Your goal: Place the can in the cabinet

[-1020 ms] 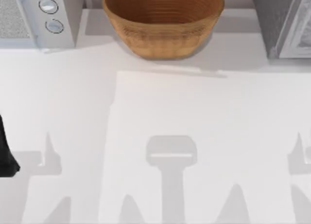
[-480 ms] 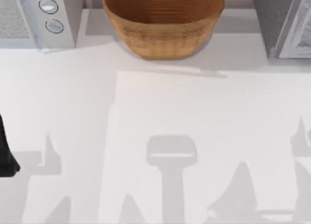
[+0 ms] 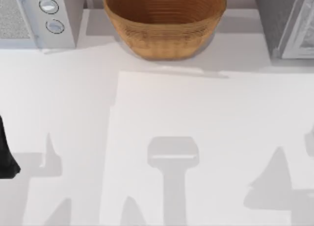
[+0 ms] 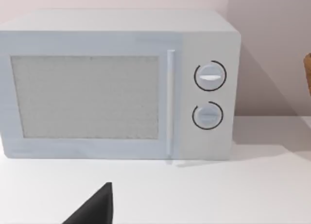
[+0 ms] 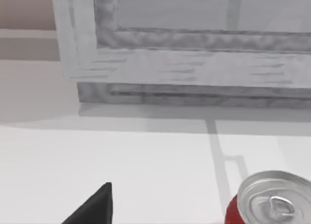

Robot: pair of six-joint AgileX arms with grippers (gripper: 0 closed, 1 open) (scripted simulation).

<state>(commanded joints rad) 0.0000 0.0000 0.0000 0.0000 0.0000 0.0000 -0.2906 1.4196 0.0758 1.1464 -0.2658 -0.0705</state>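
Cabinet (image 3: pixel 287 25) stands at the table's two o'clock corner; the right wrist view finds the can (image 5: pixel 265 199) upright before it, ungrasped. Step judged: approach. Next, the right gripper must close round the can. Finger state of either gripper: cannot tell.

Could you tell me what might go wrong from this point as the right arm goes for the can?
1. In the right wrist view the red can stands upright on the table, off to one side of the finger. A misaligned approach might knock it over.
2. The grey cabinet stands close behind the can, so an overshoot could strike its frame.
3. The wicker basket sits beside the cabinet and may crowd a wide swing.
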